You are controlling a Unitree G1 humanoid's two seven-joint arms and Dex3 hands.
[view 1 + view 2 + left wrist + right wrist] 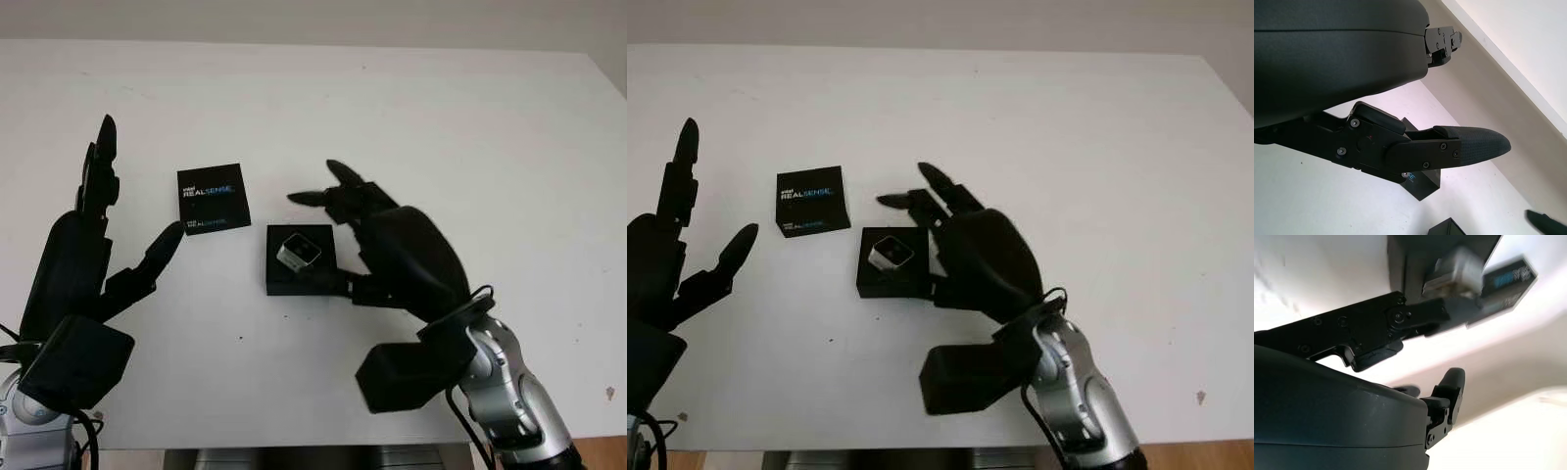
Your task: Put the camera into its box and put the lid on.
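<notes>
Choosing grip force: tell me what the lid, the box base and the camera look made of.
Lid: likely matte black printed cardboard, with crisp edges and white and blue RealSense lettering.
Box base: matching matte black, probably cardboard.
Camera: pale silvery casing with a soft sheen, possibly metal; its dark front could be glass or plastic.

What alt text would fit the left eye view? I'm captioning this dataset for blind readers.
A small silver camera sits in an open black box on a white table, with the robot's right hand hovering over the box's right side. The lid, printed RealSense, lies apart to the box's left, and the open left hand is raised beside it.
</notes>
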